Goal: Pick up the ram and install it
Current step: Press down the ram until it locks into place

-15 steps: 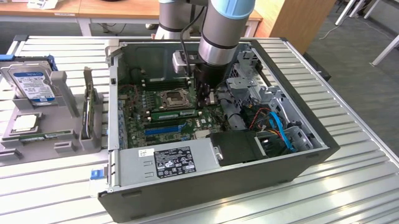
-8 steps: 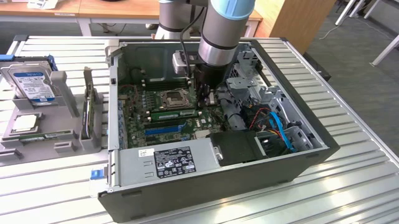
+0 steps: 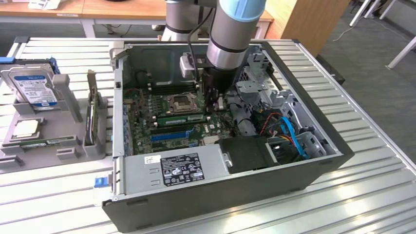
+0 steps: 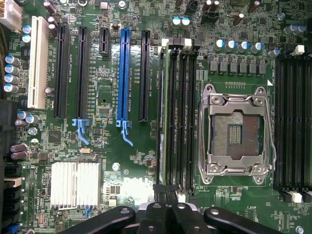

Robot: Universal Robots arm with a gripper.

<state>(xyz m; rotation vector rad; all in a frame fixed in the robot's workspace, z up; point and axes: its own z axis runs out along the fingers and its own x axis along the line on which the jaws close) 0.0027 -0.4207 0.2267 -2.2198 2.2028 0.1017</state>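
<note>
Gripper (image 4: 166, 202): fingers were seen pressed together, directly above the ram (image 4: 165, 117).
Ram: seated edge-on in its slot.
Technique: pressure was judged best kept straight down, evenly.

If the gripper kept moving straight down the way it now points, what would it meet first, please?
Probably the ram standing in the memory slots beside the CPU socket: the shut gripper sits right at that stick's end. How much gap remains is unclear.
</note>
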